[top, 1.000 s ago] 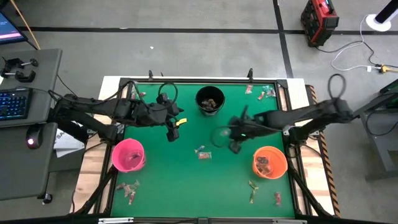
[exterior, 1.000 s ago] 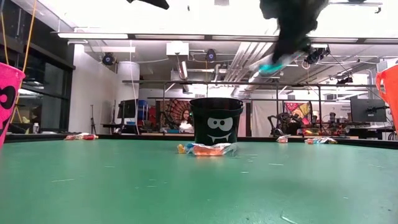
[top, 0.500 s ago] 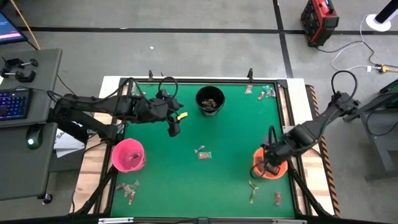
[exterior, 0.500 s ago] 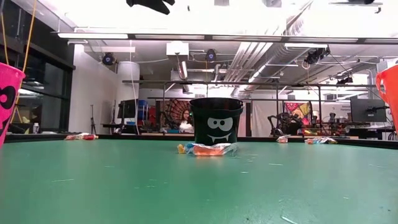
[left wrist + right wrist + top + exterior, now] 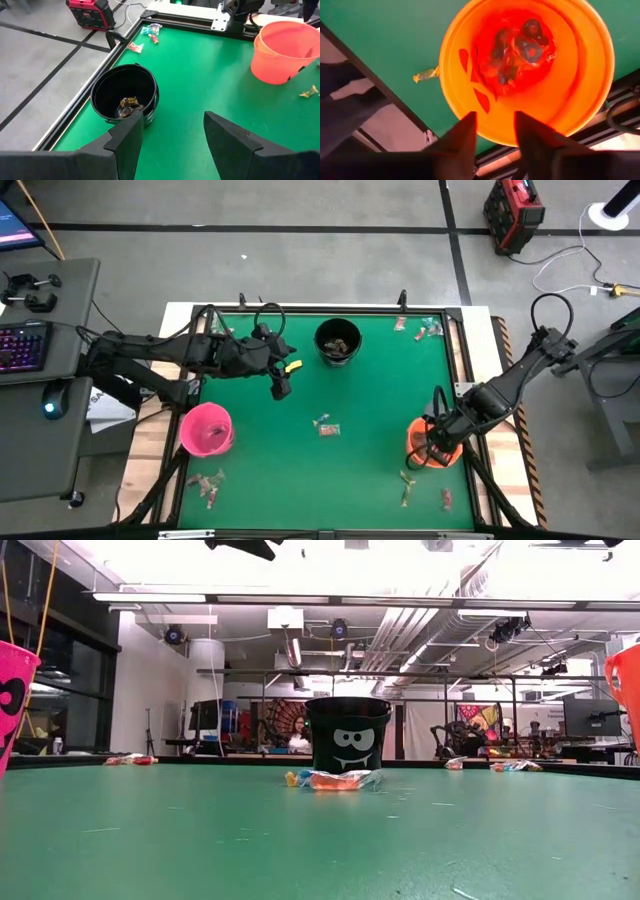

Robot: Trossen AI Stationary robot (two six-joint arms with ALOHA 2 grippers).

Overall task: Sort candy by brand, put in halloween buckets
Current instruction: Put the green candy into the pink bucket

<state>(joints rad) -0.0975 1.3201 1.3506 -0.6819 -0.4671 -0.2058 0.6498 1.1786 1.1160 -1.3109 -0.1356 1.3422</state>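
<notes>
Three halloween buckets stand on the green table: pink (image 5: 207,429) near left, black (image 5: 338,340) far middle, orange (image 5: 412,446) near right. The black bucket (image 5: 125,97) holds a few candies, and the orange bucket (image 5: 580,75) holds several dark-wrapped ones (image 5: 517,50). Loose candy lies mid-table (image 5: 325,426). My right gripper (image 5: 494,116) hangs open above the orange bucket, pointing down, nothing between its fingers. My left gripper (image 5: 172,120) waits open in the air left of the black bucket.
More candy lies at the far right corner (image 5: 420,328), the near left (image 5: 207,483), the near right (image 5: 407,485) and beside the orange bucket (image 5: 426,75). The table's frame rail (image 5: 470,395) runs close by the right arm. A person (image 5: 297,732) sits far off in the room.
My right gripper has swung from mid-table toward the right and near edges, to above the orange bucket, tipping to point steeply down. A second ago it carried a silvery-teal candy in the low view; now none is between its fingers. The left arm has kept still.
</notes>
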